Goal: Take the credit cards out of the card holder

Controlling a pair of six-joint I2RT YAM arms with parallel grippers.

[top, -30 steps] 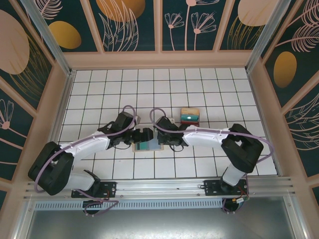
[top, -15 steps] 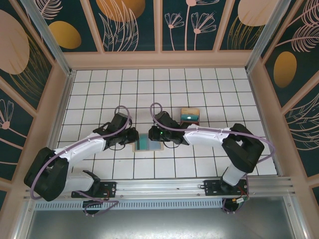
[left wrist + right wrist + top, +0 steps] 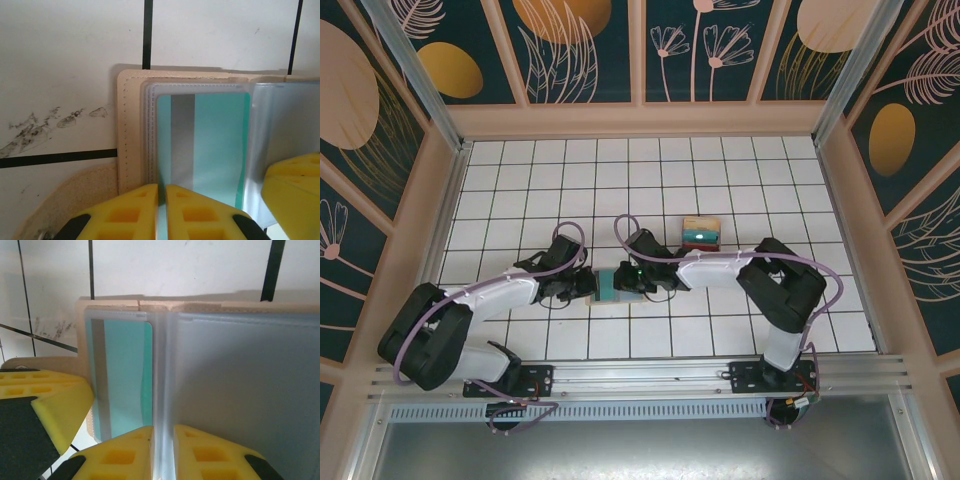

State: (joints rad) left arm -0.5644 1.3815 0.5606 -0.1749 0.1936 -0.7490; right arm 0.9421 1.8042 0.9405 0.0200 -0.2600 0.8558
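Note:
The tan card holder point(image 3: 610, 283) lies open on the white tiles between my two grippers. In the left wrist view its stitched edge point(image 3: 129, 130) frames a clear sleeve holding a teal credit card point(image 3: 215, 145) with a grey stripe. My left gripper point(image 3: 161, 187) is shut on the near edge of that teal card. My right gripper point(image 3: 163, 429) is slightly open over the clear sleeve leaf at the holder's point(image 3: 200, 306) fold, with the teal card point(image 3: 127, 370) to its left. From above, the left gripper point(image 3: 588, 285) and right gripper point(image 3: 632, 279) face each other across the holder.
A fanned pile of coloured cards point(image 3: 700, 233) lies one tile behind and to the right of the holder. The holder's side tab point(image 3: 75, 195) sticks out beside my left fingers. Panelled walls point(image 3: 440, 200) border the tiled floor on three sides.
My left gripper has closed from wide open and pushed in onto the teal card's edge. The right gripper slid left along the holder, and the holder looks narrower from above.

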